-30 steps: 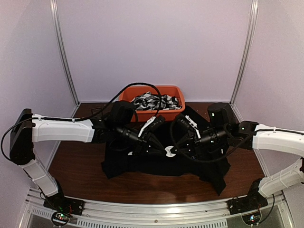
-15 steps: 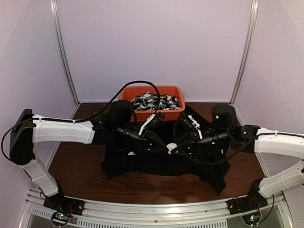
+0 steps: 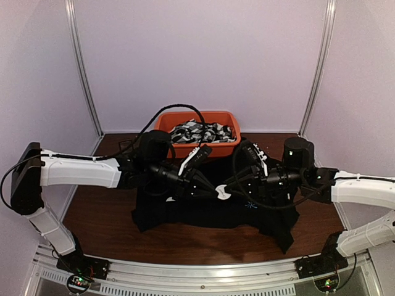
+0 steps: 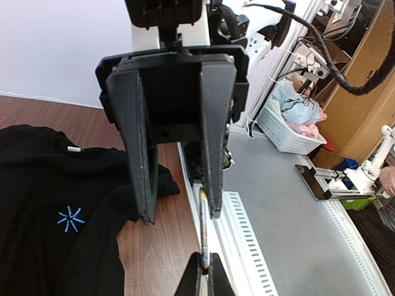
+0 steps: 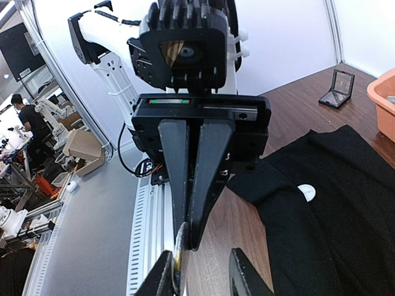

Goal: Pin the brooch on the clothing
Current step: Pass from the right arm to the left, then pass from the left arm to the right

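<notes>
The black shirt [image 3: 185, 213] lies spread on the table, its light-blue starburst [image 3: 250, 204] showing just right of the grippers, also in the left wrist view [image 4: 70, 219]. The small round brooch [image 3: 221, 193] hangs above the shirt's middle. My left gripper [image 3: 213, 190] is shut on the brooch, which is seen edge-on [image 4: 203, 228] between its tips [image 4: 205, 277]. My right gripper [image 3: 229, 187] is open, its jaws astride the brooch [image 5: 180, 250]. The brooch rests against one right finger [image 5: 162, 274]. A white tag [image 4: 74, 148] sits near the shirt's collar.
An orange bin [image 3: 197, 116] with black-and-white patterned fabrics [image 3: 200, 132] stands at the back centre. A small black square object [image 5: 338, 89] lies on the wood table [image 3: 99, 209] at the back left. A slotted metal rail [image 3: 197, 271] runs along the near edge.
The right arm has turned and risen slightly, uncovering the blue starburst. The left gripper has risen slightly with the brooch, which stays between the two grippers.
</notes>
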Tool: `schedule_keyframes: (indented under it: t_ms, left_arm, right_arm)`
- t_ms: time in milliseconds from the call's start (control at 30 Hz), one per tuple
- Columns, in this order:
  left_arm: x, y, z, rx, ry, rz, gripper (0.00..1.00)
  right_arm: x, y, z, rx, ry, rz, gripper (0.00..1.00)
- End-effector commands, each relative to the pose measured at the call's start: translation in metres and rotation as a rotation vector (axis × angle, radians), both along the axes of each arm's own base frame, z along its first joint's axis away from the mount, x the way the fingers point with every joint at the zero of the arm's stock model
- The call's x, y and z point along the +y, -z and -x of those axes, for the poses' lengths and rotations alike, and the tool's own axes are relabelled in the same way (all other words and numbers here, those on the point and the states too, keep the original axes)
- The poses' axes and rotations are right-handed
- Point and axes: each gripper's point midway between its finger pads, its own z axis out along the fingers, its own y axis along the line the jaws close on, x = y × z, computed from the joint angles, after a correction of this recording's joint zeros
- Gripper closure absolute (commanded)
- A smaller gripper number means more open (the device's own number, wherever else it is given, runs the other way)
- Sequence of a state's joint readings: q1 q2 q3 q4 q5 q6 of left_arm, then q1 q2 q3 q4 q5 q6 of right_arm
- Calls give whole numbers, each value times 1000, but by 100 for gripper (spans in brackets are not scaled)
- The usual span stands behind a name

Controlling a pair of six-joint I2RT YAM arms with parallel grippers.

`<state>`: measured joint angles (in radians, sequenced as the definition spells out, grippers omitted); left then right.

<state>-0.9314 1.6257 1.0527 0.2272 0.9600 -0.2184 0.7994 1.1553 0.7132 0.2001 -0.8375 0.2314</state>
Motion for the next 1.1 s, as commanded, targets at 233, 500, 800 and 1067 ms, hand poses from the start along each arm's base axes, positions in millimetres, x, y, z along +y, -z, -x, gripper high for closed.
schedule_keyframes:
  t_ms: [233, 500, 800, 1067]
  left_arm:
    - [2, -17, 2, -39, -6, 56, 100]
    - [2, -15, 3, -33, -4, 50, 100]
    - [2, -15, 0, -31, -21, 33, 87]
    - [8, -19, -17, -112, -83, -42, 45]
  right_arm:
    - [-5, -1, 5, 12, -33, -18, 76]
    - [-5, 0, 6, 15, -34, -15, 77]
    - [-5, 0, 4, 15, -25, -4, 100]
    - [-6, 9, -4, 49, 5, 103, 100]
